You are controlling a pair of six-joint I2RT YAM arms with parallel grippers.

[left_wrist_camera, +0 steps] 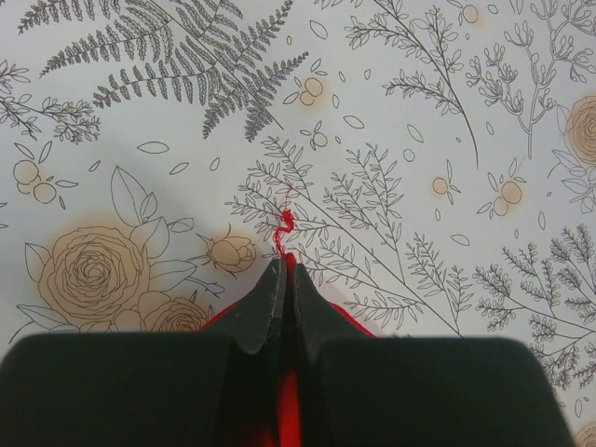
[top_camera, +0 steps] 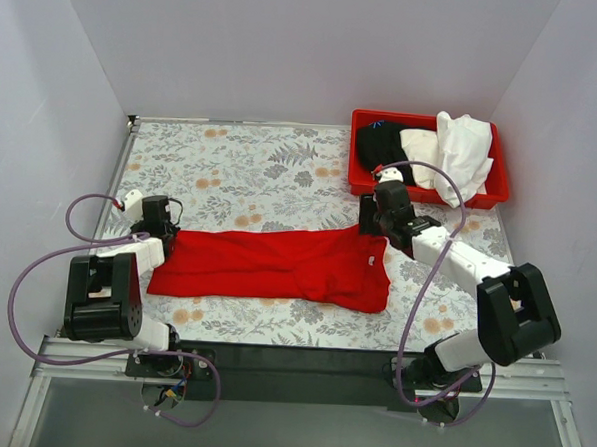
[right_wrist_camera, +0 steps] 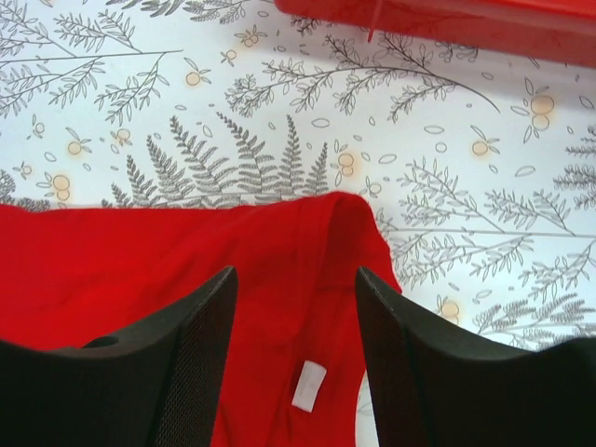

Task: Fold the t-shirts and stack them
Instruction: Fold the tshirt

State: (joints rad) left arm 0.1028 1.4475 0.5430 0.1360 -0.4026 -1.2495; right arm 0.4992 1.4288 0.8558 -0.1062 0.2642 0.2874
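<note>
Shirt position: red t-shirt (top_camera: 276, 267) lies spread on the table (top_camera: 242, 160) near the arm bases, long axis running left to right, spanning from one arm to the other. Left gripper (left_wrist_camera: 284, 268) sits at the shirt's left end, clenched on a thin fold of red cloth; a loose thread (left_wrist_camera: 286, 223) pokes out past the tips. Right gripper (right_wrist_camera: 293, 272) is over the far right corner, fingers spread wide, holding nothing; neck label (right_wrist_camera: 309, 386) lies just behind the tips. Contact with cloth there: cannot tell. Black t-shirt (top_camera: 383, 143), cream t-shirt (top_camera: 420, 145) and white t-shirt (top_camera: 464, 152) sit bunched in the red bin (top_camera: 500, 194), near the right arm. Judgement: the next grasp falls to the right arm, since the shirt's far edge lies just ahead of its tips
</note>
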